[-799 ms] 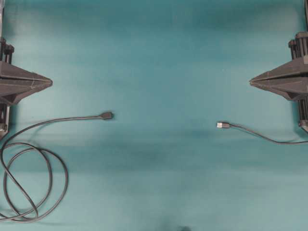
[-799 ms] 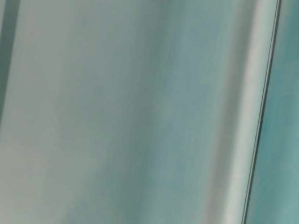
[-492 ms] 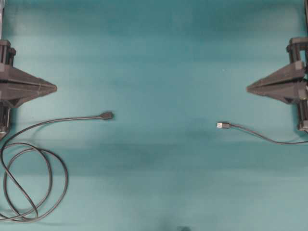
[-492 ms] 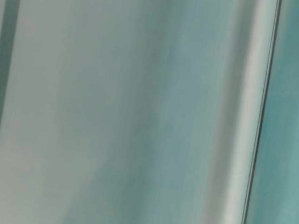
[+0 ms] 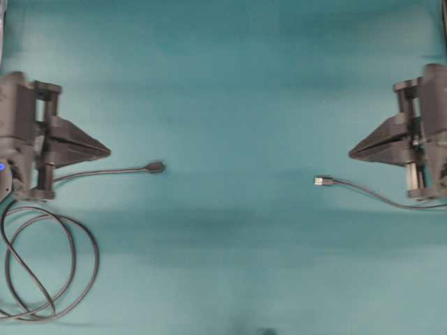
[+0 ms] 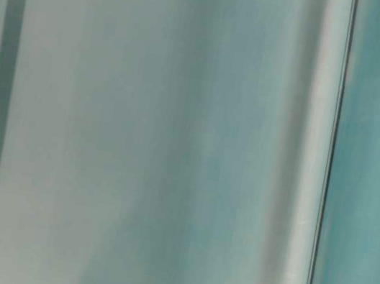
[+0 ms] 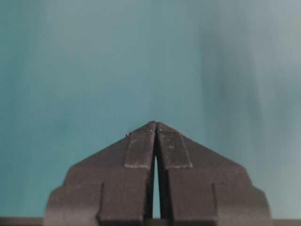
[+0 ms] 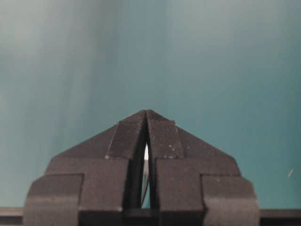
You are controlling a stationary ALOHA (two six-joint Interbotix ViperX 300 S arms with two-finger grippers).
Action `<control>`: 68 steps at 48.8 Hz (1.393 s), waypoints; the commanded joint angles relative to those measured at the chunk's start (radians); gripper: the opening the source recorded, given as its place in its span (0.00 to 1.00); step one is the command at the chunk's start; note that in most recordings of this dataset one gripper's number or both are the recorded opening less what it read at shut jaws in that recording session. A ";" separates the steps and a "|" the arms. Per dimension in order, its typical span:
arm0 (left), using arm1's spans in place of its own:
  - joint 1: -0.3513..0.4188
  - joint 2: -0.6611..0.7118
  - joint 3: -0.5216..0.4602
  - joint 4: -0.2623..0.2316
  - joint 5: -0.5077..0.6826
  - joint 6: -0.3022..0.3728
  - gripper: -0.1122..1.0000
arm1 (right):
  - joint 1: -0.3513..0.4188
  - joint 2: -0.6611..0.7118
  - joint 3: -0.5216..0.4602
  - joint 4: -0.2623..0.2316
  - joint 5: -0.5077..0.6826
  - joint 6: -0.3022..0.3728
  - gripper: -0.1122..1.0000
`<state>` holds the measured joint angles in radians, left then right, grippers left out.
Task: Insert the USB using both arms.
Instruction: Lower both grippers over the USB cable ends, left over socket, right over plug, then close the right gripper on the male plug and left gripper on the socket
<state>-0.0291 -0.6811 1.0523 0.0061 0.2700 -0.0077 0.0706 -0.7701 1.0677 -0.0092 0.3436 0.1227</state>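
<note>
In the overhead view the USB (image 5: 323, 181), a small dark plug with a silvery tip, lies on the teal table right of centre, its thin cable running off to the right. The all-dark socket end (image 5: 155, 167) of the long looped cable lies left of centre. My left gripper (image 5: 107, 151) is shut, its point to the left of the socket end and slightly above it in the picture. My right gripper (image 5: 351, 151) is shut too, up and right of the USB. Both wrist views show closed tips, left gripper (image 7: 155, 123), right gripper (image 8: 146, 112), with nothing held.
The long cable's loops (image 5: 49, 262) lie at the lower left of the teal table (image 5: 230, 91). The table-level view is only a blur of grey and teal bands.
Both arms have come inward from the table's side edges and slightly down the overhead picture, with more of each wrist now showing. Both cables have stayed put.
</note>
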 commanded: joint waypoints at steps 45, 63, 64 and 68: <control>-0.003 0.383 -0.011 0.002 -0.233 0.018 0.77 | 0.064 0.572 -0.110 -0.002 0.000 0.207 0.10; -0.003 0.422 -0.026 0.002 -0.261 0.012 0.77 | 0.066 0.594 -0.114 -0.003 0.015 0.302 0.50; -0.003 0.422 -0.026 0.003 -0.265 0.011 0.77 | 0.066 0.594 -0.114 -0.003 0.014 0.301 0.55; -0.003 0.422 -0.026 0.003 -0.270 0.008 0.77 | 0.069 0.594 -0.114 -0.017 0.014 0.295 0.71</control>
<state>-0.0307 -0.2546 1.0462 0.0077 0.0123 -0.0031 0.1350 -0.1703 0.9741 -0.0153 0.3590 0.4203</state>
